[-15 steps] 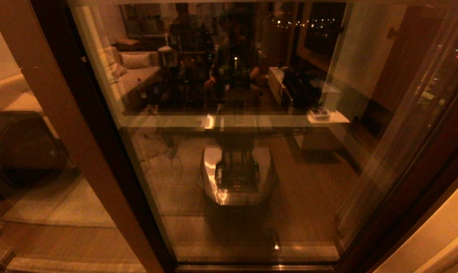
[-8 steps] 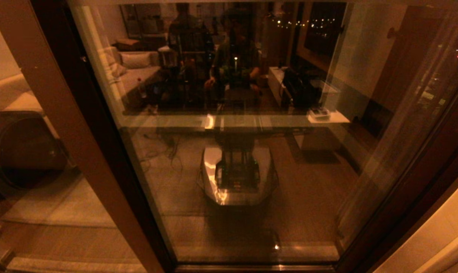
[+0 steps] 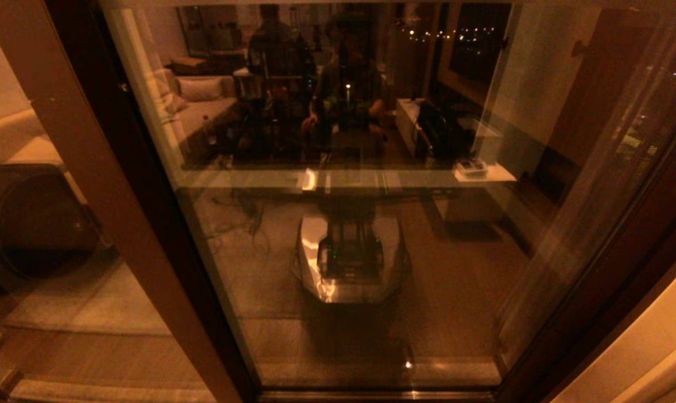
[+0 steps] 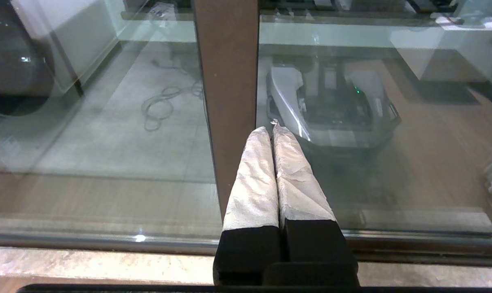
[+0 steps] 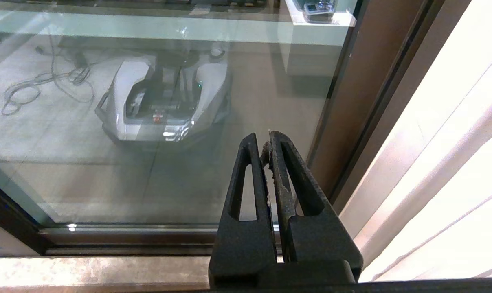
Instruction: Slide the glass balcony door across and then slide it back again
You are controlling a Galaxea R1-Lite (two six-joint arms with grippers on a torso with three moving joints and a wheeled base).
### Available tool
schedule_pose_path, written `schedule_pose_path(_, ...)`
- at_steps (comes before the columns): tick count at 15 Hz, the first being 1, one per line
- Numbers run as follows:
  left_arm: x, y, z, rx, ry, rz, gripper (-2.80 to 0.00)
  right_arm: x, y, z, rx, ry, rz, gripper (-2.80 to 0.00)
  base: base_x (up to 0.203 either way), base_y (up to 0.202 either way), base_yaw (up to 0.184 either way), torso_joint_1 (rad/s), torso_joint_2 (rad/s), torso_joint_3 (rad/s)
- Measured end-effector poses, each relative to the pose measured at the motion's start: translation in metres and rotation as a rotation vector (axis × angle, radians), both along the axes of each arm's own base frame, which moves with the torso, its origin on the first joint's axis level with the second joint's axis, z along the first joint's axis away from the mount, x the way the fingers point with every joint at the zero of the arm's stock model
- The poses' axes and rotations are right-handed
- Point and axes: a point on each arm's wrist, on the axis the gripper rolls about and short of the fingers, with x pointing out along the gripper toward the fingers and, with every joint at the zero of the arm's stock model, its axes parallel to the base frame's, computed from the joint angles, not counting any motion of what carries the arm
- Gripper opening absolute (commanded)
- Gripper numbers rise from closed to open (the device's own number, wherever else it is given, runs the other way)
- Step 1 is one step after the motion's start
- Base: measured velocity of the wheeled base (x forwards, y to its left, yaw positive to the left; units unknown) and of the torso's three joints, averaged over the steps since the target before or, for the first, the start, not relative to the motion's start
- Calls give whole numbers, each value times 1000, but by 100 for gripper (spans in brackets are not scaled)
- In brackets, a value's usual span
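The glass balcony door (image 3: 371,235) fills the head view, a wide reflective pane between dark brown uprights (image 3: 92,179). No handle plate shows clearly. Neither gripper appears in the head view. In the left wrist view my left gripper (image 4: 272,127) is shut and holds nothing. Its white-wrapped fingers (image 4: 254,179) point at the right edge of the brown upright (image 4: 225,73); I cannot tell whether they touch it. In the right wrist view my right gripper (image 5: 263,141) is shut and empty, before the glass (image 5: 148,175), near the right-hand brown upright (image 5: 343,114).
A floor track (image 4: 87,240) and a pale stone sill (image 4: 87,266) run under the panes. A light curtain (image 5: 453,162) hangs right of the frame. A dark round drum (image 3: 30,224) shows behind the left pane. My own base (image 3: 349,257) is mirrored in the glass.
The door stands where it was. Only the figures mirrored at the top of the glass have shifted a little.
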Motion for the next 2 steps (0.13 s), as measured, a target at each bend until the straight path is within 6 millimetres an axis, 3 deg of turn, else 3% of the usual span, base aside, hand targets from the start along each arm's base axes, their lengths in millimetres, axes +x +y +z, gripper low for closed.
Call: schedule_pose_path(2,0,0,0,0,0,-1,-280,0,0,0,1,-1,4,-280,0,0,0,0,0,0)
